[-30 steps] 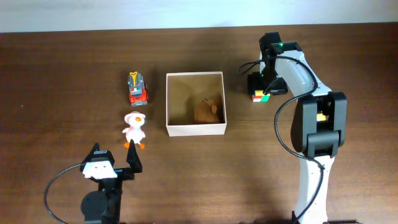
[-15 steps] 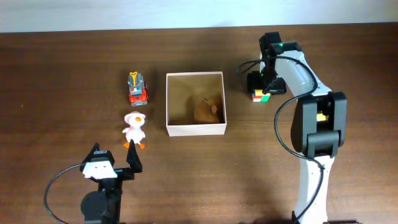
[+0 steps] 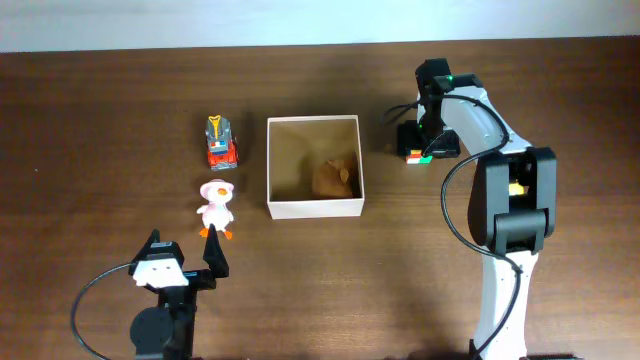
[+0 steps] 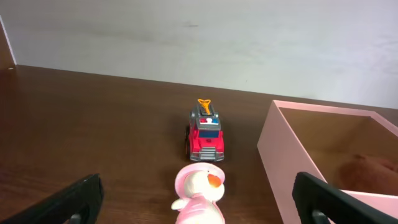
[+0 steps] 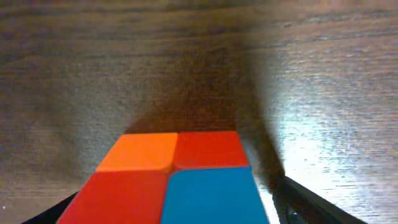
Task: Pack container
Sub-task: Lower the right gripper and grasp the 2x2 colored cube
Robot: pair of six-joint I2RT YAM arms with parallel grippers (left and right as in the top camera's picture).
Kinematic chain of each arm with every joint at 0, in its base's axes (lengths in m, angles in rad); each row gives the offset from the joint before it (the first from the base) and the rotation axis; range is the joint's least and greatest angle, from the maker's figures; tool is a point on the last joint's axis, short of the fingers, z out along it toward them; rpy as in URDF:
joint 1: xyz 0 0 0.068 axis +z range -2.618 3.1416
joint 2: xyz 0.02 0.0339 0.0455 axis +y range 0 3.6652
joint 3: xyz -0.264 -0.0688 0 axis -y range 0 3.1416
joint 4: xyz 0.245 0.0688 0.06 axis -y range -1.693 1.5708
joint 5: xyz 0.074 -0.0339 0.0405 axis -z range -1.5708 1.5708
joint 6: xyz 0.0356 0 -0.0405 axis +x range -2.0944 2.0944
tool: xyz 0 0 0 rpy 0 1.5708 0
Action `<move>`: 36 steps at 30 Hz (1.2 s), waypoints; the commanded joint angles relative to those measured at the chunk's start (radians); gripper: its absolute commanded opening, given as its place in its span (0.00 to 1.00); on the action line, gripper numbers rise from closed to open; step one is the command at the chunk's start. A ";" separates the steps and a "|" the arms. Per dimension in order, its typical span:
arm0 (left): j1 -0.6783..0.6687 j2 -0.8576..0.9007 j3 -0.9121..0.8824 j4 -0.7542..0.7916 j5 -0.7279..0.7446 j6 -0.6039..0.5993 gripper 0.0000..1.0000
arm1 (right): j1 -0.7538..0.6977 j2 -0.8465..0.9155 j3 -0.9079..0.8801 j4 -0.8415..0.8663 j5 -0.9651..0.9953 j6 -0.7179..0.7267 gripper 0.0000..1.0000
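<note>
The container [image 3: 313,208], a square cream-walled box with a tan inside, sits mid-table and holds a brown toy [image 3: 335,177]. My right gripper [image 3: 425,142] is just right of the box. It is open around a colour cube [image 3: 414,156], whose orange, red and blue faces [image 5: 168,180] fill the space between the fingers in the right wrist view [image 5: 180,210]. My left gripper [image 3: 185,265] is open and empty at the front left. A pink duck [image 4: 199,193] stands between its fingers' line of sight, and a red fire truck [image 4: 205,135] stands behind the duck.
In the overhead view the duck [image 3: 216,208] and the fire truck [image 3: 222,143] stand left of the box. The box's near wall [image 4: 280,155] rises at the right of the left wrist view. A pale wall borders the table's far edge.
My right gripper has barely moved, and the cube has stayed in place. The left arm and the other toys have not moved.
</note>
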 commanded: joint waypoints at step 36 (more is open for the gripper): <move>0.006 -0.004 -0.006 0.000 0.011 0.016 0.99 | 0.031 0.024 -0.033 0.018 -0.018 -0.026 0.58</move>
